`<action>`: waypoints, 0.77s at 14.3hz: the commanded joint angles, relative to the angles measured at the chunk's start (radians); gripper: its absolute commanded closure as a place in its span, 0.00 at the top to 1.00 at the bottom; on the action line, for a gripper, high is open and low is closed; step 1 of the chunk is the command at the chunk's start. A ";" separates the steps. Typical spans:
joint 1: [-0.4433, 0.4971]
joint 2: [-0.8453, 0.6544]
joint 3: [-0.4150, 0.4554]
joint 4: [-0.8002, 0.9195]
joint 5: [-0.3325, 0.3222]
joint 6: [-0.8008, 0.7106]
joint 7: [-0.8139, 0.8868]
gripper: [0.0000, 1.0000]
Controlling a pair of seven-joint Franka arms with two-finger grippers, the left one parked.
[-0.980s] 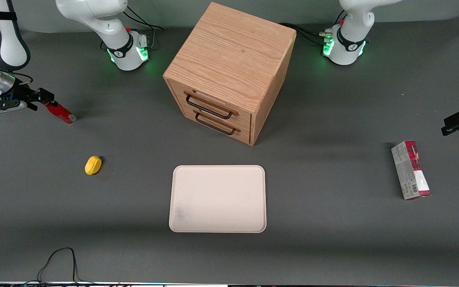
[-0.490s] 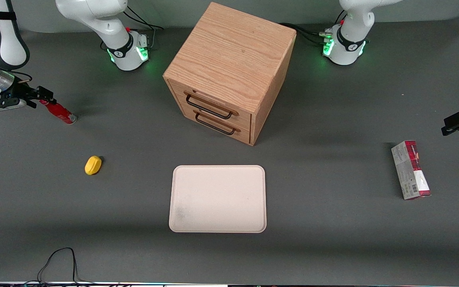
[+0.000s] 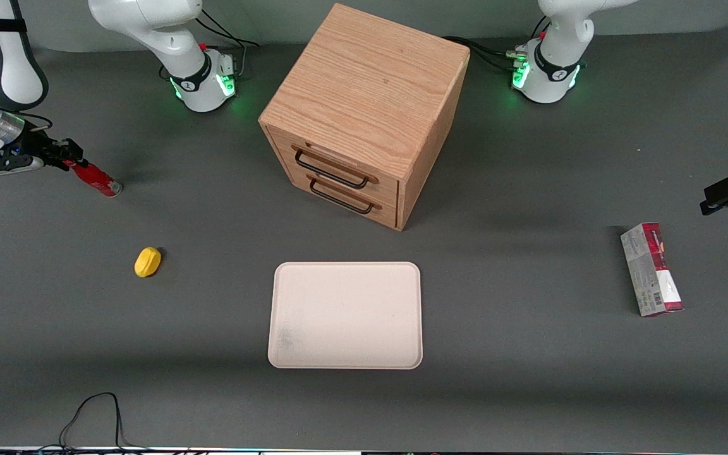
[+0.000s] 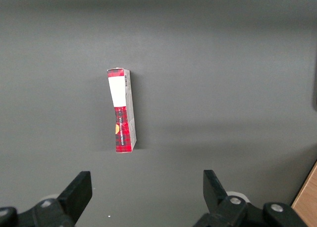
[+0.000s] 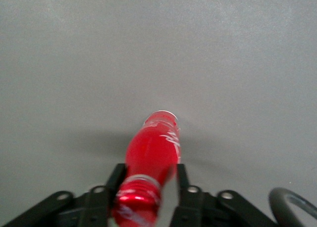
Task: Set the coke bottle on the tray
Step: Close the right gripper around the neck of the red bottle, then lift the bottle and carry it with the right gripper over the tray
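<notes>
The coke bottle is slim and red. It stands upright on the grey table toward the working arm's end, farther from the front camera than the tray. Its silvery base rests on the table and its cap end points into my right gripper. In the right wrist view the gripper is open, with one black finger on each side of the bottle near its cap. A gap shows between one finger and the bottle. The cream tray lies flat in front of the drawer cabinet, with nothing on it.
The wooden drawer cabinet stands mid-table with two handled drawers. A small yellow object lies between the bottle and the tray, nearer the front camera than the bottle. A red-and-grey carton lies toward the parked arm's end.
My gripper has come down slightly and begun closing around the bottle. The bottle's base has stayed in place on the table.
</notes>
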 commanded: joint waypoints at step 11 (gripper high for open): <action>0.030 0.163 0.218 0.399 0.125 -0.228 0.191 0.00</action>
